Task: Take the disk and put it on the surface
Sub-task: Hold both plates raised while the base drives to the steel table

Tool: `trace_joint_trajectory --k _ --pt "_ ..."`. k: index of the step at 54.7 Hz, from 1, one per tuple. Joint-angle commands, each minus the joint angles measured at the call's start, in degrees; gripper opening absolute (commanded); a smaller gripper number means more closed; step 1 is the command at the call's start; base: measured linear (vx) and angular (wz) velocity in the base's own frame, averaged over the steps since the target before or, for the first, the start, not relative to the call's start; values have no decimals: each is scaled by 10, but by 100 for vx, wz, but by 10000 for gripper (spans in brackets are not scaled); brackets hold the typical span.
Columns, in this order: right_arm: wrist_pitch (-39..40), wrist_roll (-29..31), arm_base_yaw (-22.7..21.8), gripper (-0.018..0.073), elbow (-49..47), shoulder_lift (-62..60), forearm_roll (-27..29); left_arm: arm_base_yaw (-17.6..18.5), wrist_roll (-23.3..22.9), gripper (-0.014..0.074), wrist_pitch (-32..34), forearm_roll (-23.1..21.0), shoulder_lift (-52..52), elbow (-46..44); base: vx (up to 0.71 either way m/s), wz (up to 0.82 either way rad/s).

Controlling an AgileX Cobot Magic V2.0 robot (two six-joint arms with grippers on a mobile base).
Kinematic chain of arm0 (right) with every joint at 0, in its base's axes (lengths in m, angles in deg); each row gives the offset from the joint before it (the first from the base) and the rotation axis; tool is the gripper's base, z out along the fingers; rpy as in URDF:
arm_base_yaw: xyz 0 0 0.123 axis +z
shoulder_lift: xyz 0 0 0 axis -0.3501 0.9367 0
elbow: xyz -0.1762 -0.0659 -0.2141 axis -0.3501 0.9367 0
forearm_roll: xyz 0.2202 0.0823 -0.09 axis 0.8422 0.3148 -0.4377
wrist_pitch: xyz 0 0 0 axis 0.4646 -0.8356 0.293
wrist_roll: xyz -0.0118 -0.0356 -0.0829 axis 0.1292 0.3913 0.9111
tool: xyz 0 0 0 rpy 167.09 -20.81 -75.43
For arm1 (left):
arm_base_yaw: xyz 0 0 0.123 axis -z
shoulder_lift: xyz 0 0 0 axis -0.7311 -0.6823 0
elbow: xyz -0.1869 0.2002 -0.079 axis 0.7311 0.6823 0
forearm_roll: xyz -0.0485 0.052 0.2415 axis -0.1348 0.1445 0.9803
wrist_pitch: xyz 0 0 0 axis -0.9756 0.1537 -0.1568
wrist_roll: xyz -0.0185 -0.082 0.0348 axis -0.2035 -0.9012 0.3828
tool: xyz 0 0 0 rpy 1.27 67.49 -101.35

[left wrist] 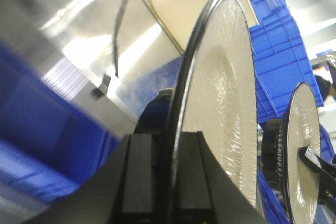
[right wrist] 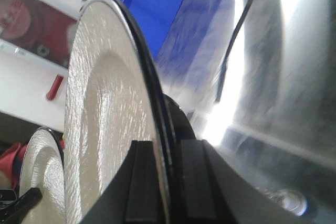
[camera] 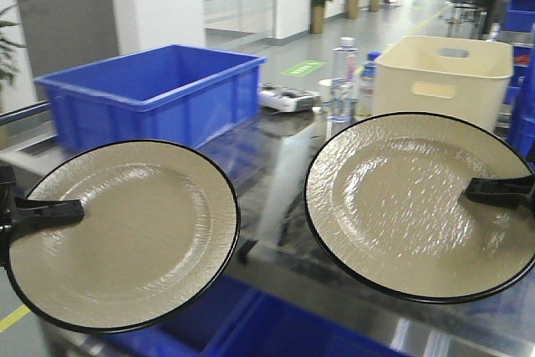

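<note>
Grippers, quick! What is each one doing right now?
Left gripper: closed, holding the left disk.
Right gripper: closed, holding the right disk.

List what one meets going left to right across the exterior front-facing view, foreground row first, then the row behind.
Foreground: left end effector → left disk → right disk → right end effector. Behind: blue crate → white device → water bottle → cream bin.
</note>
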Motion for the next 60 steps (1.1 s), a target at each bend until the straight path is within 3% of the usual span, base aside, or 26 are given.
trace_joint_trajectory --k 1,35,60 --pt "-3 0 -4 -9 -20 -19 68 3 -8 -1 -28 -81 23 -19 39 -50" --pt "-3 0 -4 -9 -20 -19 68 3 -8 -1 -28 -81 23 -19 33 -54" --pt "-3 0 -4 -9 -20 -19 68 3 -8 -1 -27 -81 23 -19 15 -38"
